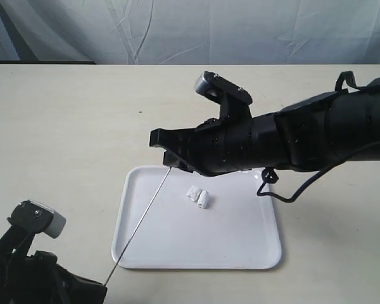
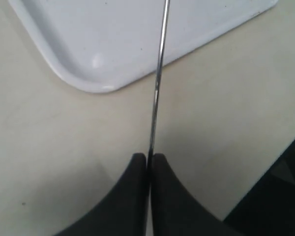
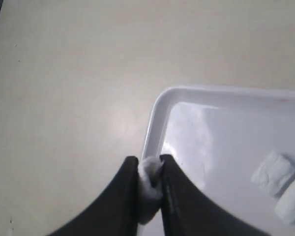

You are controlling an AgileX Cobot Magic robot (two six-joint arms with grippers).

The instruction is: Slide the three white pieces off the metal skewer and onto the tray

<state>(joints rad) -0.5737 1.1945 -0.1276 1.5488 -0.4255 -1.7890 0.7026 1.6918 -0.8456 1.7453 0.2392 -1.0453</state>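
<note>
The white tray (image 1: 240, 240) lies in the middle of the table. Two white pieces (image 1: 197, 197) rest side by side on it, also seen in the right wrist view (image 3: 280, 187). The thin metal skewer (image 1: 139, 225) slants from the bottom left up over the tray's near left corner. My left gripper (image 2: 149, 158) is shut on its lower end. My right gripper (image 3: 150, 162) is shut on the third white piece (image 3: 148, 184) above the tray's rim, at the skewer's upper end (image 1: 170, 170). The skewer does not show in the right wrist view.
The beige table (image 1: 63, 126) stretches round the tray, with a white backdrop (image 1: 177, 31) behind it. The right arm (image 1: 304, 139) reaches in from the right over the tray's far edge, a black cable (image 1: 285, 193) hanging beneath it.
</note>
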